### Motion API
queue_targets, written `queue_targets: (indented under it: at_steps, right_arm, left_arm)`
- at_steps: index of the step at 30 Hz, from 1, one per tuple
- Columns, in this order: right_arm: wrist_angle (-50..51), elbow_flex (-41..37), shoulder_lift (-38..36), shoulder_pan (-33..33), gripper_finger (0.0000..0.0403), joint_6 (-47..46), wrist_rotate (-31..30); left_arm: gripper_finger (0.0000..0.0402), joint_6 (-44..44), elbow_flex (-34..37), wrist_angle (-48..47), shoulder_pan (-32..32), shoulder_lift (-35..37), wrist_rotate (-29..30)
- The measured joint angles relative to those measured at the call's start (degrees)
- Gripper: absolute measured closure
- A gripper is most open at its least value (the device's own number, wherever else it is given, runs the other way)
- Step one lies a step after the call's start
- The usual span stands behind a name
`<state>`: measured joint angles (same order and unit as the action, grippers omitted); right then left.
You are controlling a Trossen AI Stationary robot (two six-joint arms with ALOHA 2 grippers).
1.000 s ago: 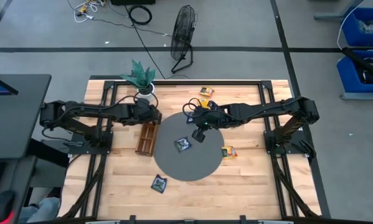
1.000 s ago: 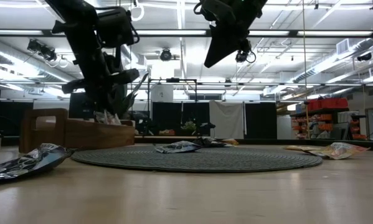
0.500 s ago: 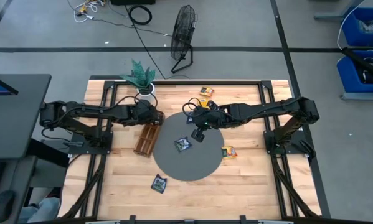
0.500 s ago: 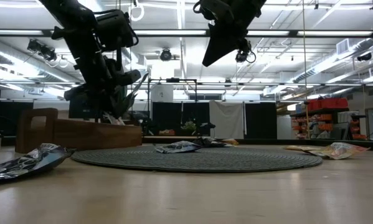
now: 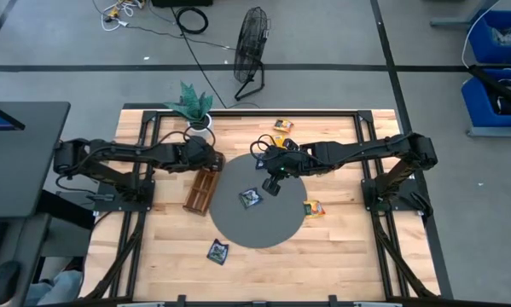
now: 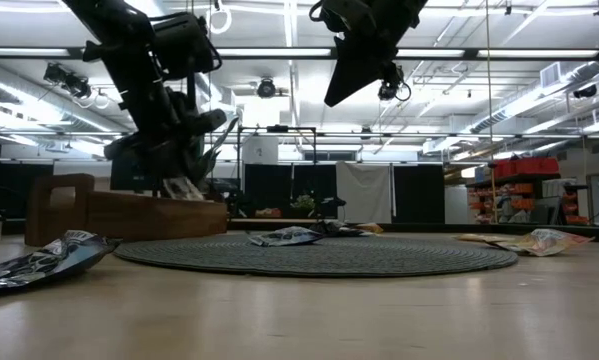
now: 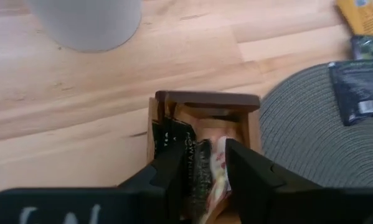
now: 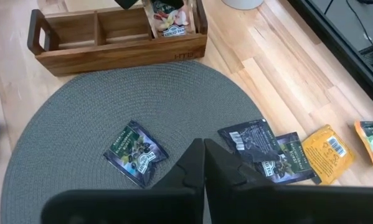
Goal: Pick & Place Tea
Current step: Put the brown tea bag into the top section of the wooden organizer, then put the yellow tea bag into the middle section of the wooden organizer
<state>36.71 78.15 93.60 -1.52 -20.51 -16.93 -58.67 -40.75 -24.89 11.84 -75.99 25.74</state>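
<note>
One tray (image 5: 202, 189) with three compartments, and one round mat (image 5: 268, 228). In the right wrist view there are four loose dark sachets (image 8: 136, 153): one mid-frame on the mat, two overlapping right of centre, and one cut off at the left edge. The high view shows three yellow-orange sachets (image 5: 313, 208): two near top centre and one right of the mat. The sachets in the tray (image 7: 202, 168) are too bunched to count. Two arms (image 5: 357, 152), one potted plant (image 5: 192, 104), one fan (image 5: 253, 38), two blue bins (image 5: 498, 43).

Tray (image 5: 200, 189) lies left of the mat (image 5: 257, 205) (touching it).
</note>
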Motion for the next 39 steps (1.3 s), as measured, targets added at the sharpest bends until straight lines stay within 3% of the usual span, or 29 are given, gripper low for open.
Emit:
queue_targets:
  at_steps: [9, 17, 24, 29, 34, 39]
  right_arm:
    - [0.53, 0.02, -0.07, 0.85, 0.0379, 2.07, 0.12]
    - [5.15, 0.04, -4.86, 7.16, 0.0331, 0.88, 2.84]
    - [20.14, 0.11, -10.58, 9.95, 0.0269, 1.48, 10.47]
    - [33.68, -0.13, -13.11, 5.8, 0.0243, 1.59, 13.4]
    - [35.77, -8.02, -15.94, 0.73, 0.0237, -14.15, 13.56]
    - [27.01, -20.46, -18.21, -2.91, 0.0236, -38.51, 17.13]
  left_arm:
    - [0.023, 4.43, -2.93, -0.32, 0.0, 3.17, 0.17]
    - [0.0214, 10.91, -7.09, -1.04, -0.22, 6.31, -0.21]
    - [0.0213, 16.62, -11.34, -2.52, -2.04, 9.99, -0.3]
    - [0.0213, 17.92, -12.25, -2.3, -2.74, 12.38, -0.3]
    - [0.0213, 17.9, -12.23, -3.16, -2.73, 14.11, -0.35]
    - [0.0213, 17.99, -12.22, -2.78, -2.71, 14.36, -0.46]
